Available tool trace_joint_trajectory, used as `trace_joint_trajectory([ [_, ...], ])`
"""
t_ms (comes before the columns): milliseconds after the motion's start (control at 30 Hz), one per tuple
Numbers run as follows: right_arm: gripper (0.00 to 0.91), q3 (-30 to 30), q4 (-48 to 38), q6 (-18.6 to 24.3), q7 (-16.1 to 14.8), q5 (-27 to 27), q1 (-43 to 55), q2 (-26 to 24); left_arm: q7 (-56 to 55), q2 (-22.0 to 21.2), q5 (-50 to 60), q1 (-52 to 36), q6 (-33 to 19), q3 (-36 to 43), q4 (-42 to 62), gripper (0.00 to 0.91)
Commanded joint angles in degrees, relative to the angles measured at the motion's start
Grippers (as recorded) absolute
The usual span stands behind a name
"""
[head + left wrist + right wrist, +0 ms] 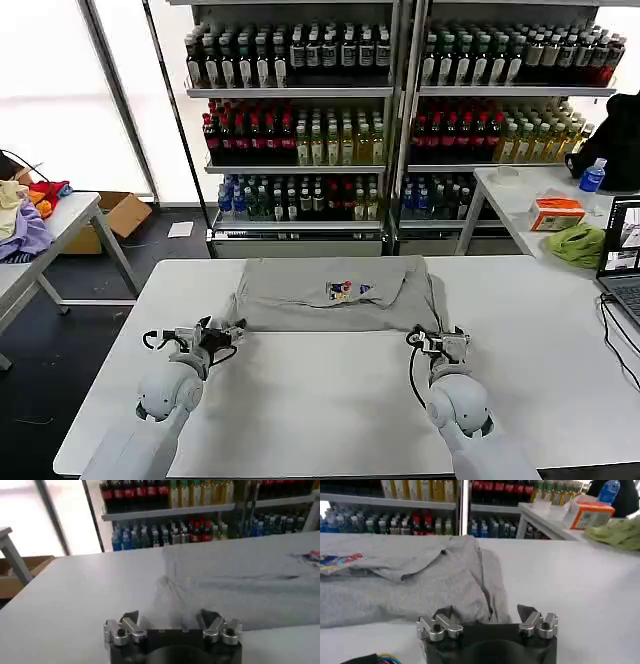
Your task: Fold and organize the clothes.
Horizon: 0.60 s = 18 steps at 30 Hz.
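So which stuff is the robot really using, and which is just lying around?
For the job:
grey shirt on the white table
left gripper, open, at the shirt's near left corner
right gripper, open, at its near right corner

Just lying about:
lime-green cloth
laptop
tissue box
drink shelves

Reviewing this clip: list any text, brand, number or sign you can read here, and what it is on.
No text can be read.
Shirt chest print: multicoloured, any lettering too small.
Bottles on the shelves: labels blurred.
Orange box on the side table: print illegible.
Laptop screen: contents too small.
Left pincer and right pincer, both open at the shirt's near edge: no markings.
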Motion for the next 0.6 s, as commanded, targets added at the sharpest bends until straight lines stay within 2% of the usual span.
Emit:
trace_joint_trajectory([
  [33,0.0,-0.33,-1.0,-0.22,-0.26,1.92,-0.53,0.27,0.92,0.38,1.17,0.97,0.16,-0.02,0.54,0.0],
  [433,0.0,1.09,0.63,-0.14,-0.69,3.57,-2.8,0.18,1.39,0.37,2.6,2.78,0.12,-0.61,-0.07,0.0],
  [600,0.0,1.8,6.33,-0.1,-1.05,3.84,-5.97,-1.27,1.17,1.79,2.6,6.35,0.1,-1.28,-4.89,0.0],
])
